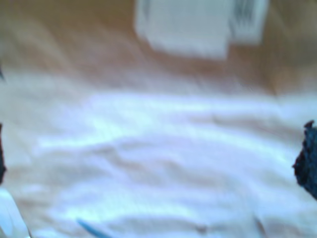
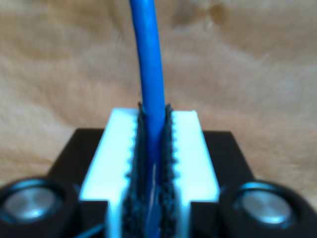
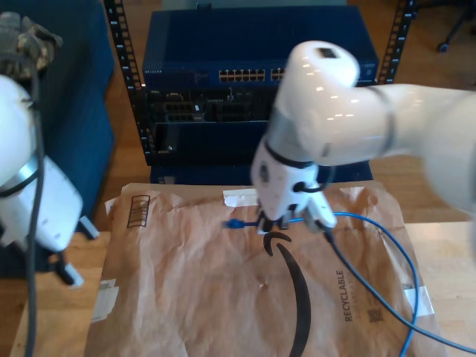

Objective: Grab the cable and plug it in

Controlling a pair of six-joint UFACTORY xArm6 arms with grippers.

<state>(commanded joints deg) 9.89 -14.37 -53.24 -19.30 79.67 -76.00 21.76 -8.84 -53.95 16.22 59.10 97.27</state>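
The blue cable (image 2: 148, 59) is clamped between the ridged white pads of my second gripper (image 2: 154, 111) and runs straight out past their tips. In the exterior view my second gripper (image 3: 277, 222) hangs low over the brown paper, shut on the cable (image 3: 364, 218). A short end with its plug (image 3: 234, 223) sticks out toward that view's left. The rest loops away to that view's lower right. My first gripper (image 1: 153, 163) stands open, its dark fingers (image 1: 308, 163) wide apart over blurred paper. A blue sliver (image 1: 88, 229) lies at the edge of that picture.
Brown wrapping paper (image 3: 201, 290) covers the wooden table. Behind it stands a rack with a blue network switch (image 3: 253, 74) and its row of ports. A white arm (image 3: 37, 193) with a black cable stands at the exterior view's left. A white label (image 1: 188, 27) lies on the paper.
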